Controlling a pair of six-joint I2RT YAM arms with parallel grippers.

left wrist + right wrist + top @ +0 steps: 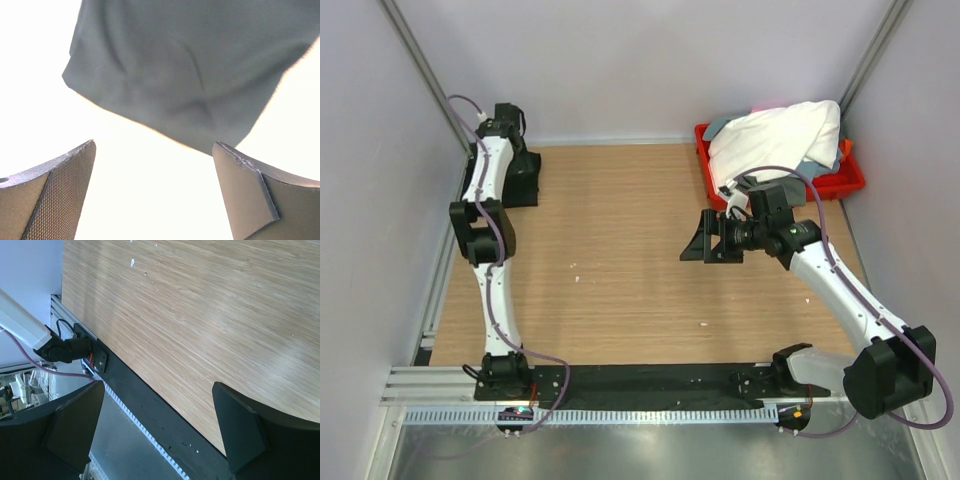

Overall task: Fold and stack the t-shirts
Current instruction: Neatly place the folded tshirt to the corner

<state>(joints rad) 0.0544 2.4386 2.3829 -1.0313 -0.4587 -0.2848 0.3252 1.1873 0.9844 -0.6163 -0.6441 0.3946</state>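
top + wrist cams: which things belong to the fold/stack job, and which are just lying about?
Job:
white soft fabric t-shirt, heaped in the red plastic tray
grey fabric t-shirt, showing from under the white one
dark fabric ahead of the left wrist camera, probably a third shirt

Lying about:
the red plastic tray itself
small white specks on the wooden table

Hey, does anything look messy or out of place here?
Yes: the white shirt is heaped unfolded in the red tray, spilling over its far rim, with grey fabric bunched underneath. A few white specks lie on the table.
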